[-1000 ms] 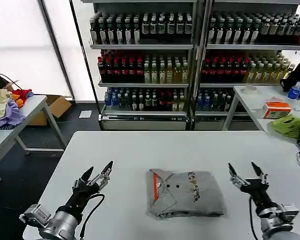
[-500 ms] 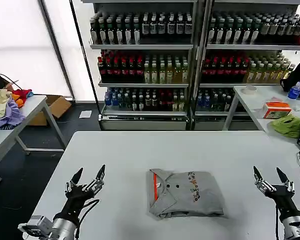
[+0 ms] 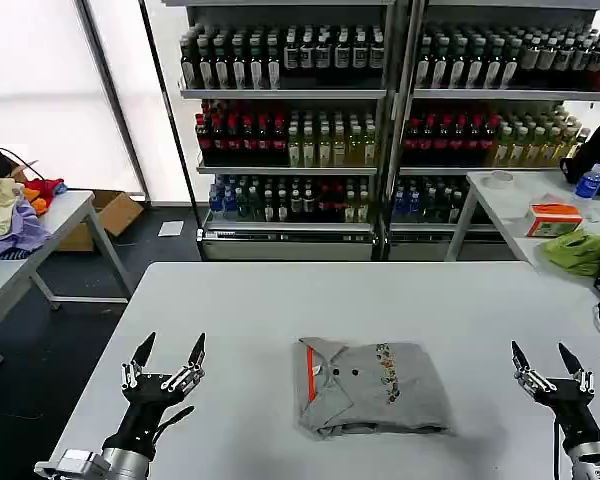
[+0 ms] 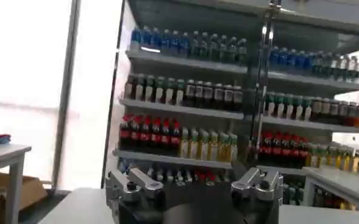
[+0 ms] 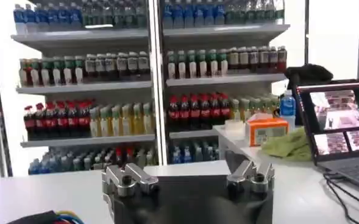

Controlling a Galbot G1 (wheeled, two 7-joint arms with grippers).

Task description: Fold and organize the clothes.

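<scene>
This looks like a mock shop set up as a robot test room. Tall metal shelves (image 3: 380,120) along the back wall carry neat rows of bottled drinks (image 3: 280,140), sorted by colour. In front stand plain white benches (image 3: 230,300), one carrying a laptop (image 5: 337,131), and a cardboard box (image 3: 110,215) sits on the dark floor.

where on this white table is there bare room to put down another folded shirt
The far half of the white table, between its back edge and the folded grey cotton shirt, is bare. So are the strips between the shirt and the open left gripper, and between the shirt and the open right gripper. Only the middle near the front edge is taken.
</scene>
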